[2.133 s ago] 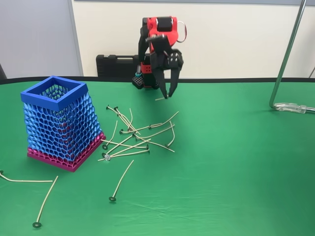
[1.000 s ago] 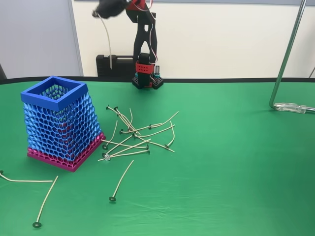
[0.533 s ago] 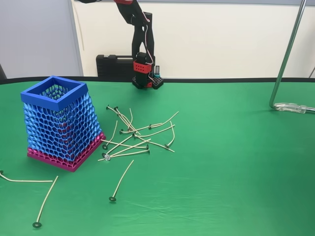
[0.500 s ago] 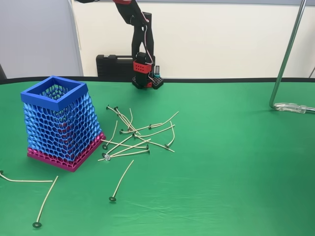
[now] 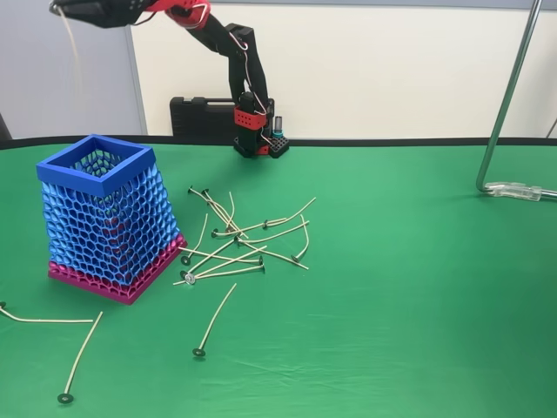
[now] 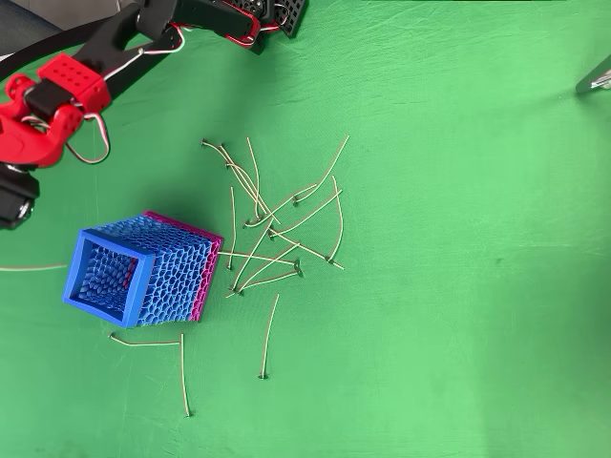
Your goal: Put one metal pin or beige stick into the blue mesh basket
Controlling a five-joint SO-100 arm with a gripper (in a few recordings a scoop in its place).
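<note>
In the fixed view my gripper point(image 5: 63, 10) is high at the top left, above and slightly left of the blue mesh basket point(image 5: 96, 167), well clear of its rim. It is shut on one thin beige stick point(image 5: 68, 37) that hangs down from the fingers. The basket stands upright on its pink base band, and its opening point(image 6: 103, 277) faces up in the overhead view. There the black gripper point(image 6: 11, 198) sits at the left edge, beyond the basket's far-left corner. A faint beige line point(image 6: 33, 268) left of the basket looks like the hanging stick.
A pile of several beige sticks point(image 5: 244, 235) point(image 6: 277, 224) lies right of the basket. Loose ones lie in front of it point(image 5: 83, 353) point(image 6: 143, 342). A black case point(image 5: 204, 115) and the arm base point(image 5: 255, 131) stand at the back. A metal stand pole point(image 5: 509, 96) rises at the right.
The arm has risen from the pile with a stick and swung left. The gripper went from mid-table height to high over the basket's side, the stick dangling below.
</note>
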